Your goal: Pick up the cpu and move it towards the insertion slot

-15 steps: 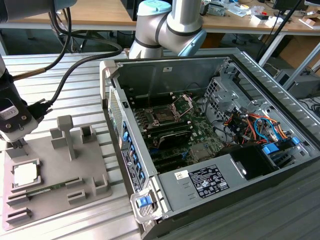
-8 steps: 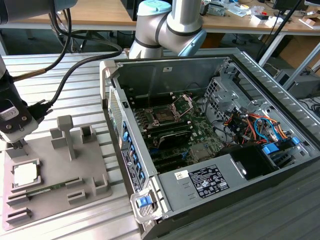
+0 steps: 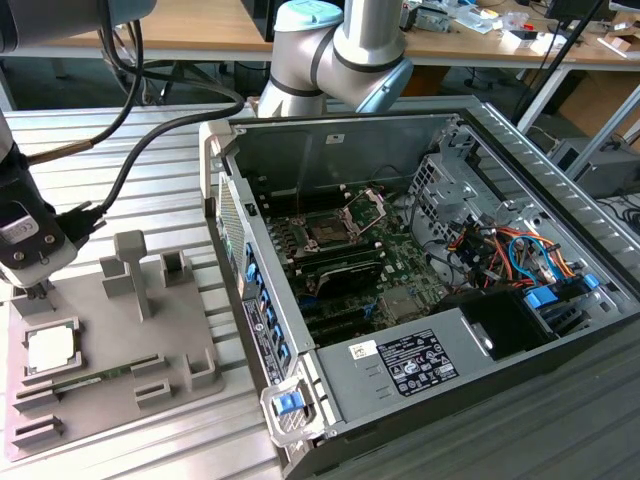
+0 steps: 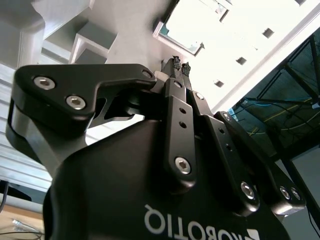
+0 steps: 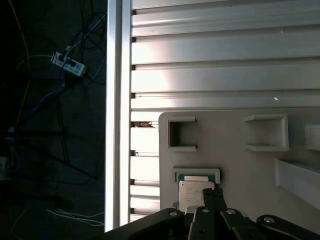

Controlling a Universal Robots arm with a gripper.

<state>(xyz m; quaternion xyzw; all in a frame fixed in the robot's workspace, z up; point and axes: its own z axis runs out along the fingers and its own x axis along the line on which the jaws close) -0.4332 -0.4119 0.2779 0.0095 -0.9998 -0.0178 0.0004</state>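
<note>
Ribbed table point(image 3: 130, 130), grey tray point(image 3: 150, 345): the cpu point(image 3: 52, 348) lies just below the gripper point(image 3: 38, 290), jaws pinched together, empty, over its edge.

In the exterior view, the cpu point(image 3: 52, 348) lies in a recess of the tray point(image 3: 190, 320) at eight o'clock, with the memory stick point(image 3: 95, 373) at its five o'clock. The insertion slot point(image 3: 330, 230) sits inside the computer case point(image 3: 320, 150), at the tray's two o'clock.
</note>
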